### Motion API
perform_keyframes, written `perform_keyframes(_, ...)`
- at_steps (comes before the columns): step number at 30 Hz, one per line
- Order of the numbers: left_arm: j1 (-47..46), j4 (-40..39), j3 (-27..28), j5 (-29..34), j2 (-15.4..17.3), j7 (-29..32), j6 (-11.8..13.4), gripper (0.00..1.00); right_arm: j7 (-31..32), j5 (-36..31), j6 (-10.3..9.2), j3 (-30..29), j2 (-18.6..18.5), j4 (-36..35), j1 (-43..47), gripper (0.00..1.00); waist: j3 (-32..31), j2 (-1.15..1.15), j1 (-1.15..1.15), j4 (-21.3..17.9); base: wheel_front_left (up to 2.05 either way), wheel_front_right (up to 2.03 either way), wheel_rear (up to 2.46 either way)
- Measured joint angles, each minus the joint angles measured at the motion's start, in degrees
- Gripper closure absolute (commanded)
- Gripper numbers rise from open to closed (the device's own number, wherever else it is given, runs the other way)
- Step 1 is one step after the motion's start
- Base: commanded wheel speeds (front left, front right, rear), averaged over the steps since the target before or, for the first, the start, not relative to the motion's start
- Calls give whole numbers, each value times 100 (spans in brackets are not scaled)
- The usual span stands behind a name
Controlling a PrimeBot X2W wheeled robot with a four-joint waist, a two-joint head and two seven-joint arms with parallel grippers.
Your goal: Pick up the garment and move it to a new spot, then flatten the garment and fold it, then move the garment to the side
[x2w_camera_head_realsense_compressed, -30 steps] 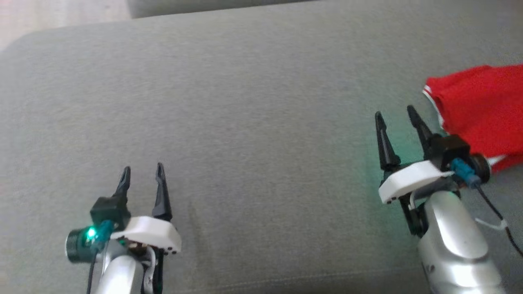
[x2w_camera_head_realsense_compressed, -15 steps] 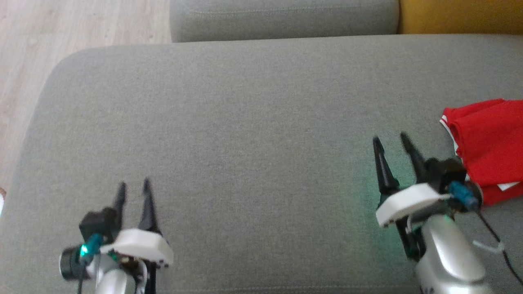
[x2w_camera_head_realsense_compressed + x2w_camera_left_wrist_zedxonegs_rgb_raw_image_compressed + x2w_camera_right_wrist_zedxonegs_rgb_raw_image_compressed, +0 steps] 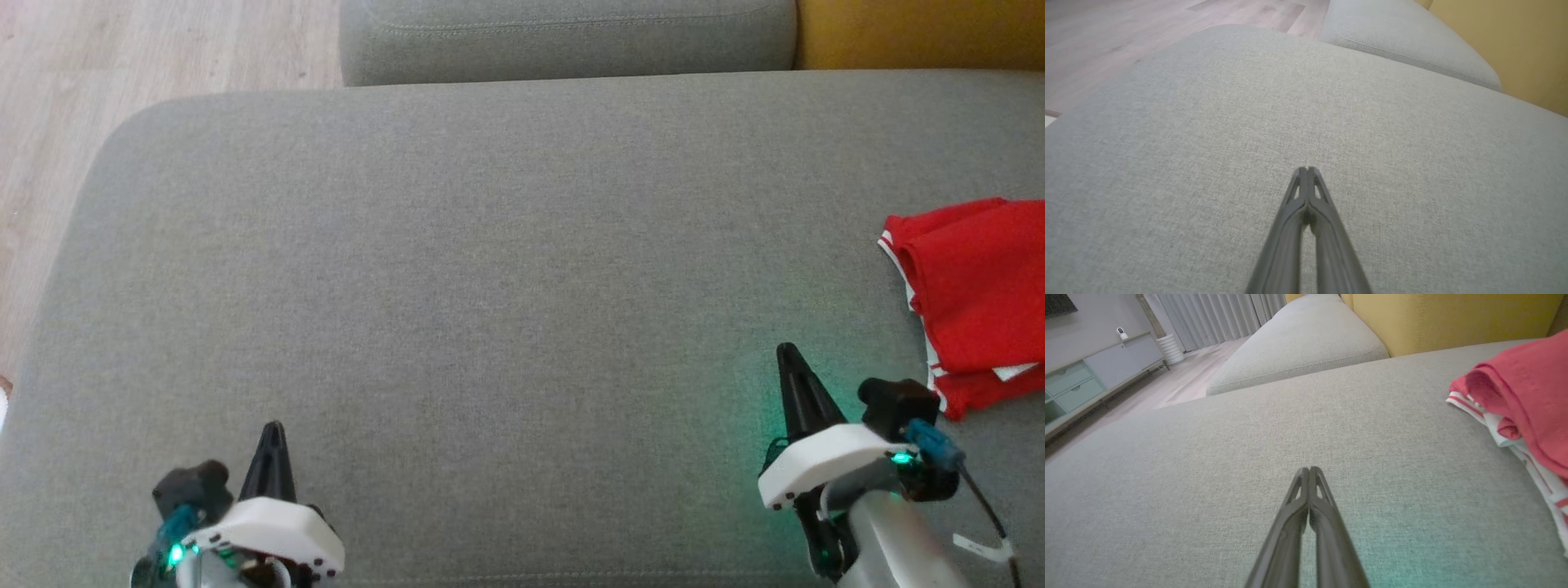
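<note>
A red garment (image 3: 980,302) is seen at the right edge of a grey sofa cushion (image 3: 490,286), near the right jaws, which, like the left jaws, are pressed together on nothing.

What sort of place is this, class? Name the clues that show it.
Most likely a home living room: a grey upholstered sofa seat, pale wood flooring beside it, and a low sideboard with long curtains beyond. A red garment lies on the seat.
</note>
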Motion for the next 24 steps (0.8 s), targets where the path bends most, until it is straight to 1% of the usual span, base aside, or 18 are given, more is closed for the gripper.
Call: perform_keyframes(24, -11, -156, 202, -1480, -2, 390, -246, 100, 361, 1572, 0, -245, 0, -426, 36, 100, -72, 0, 0, -12, 0, 0, 0)
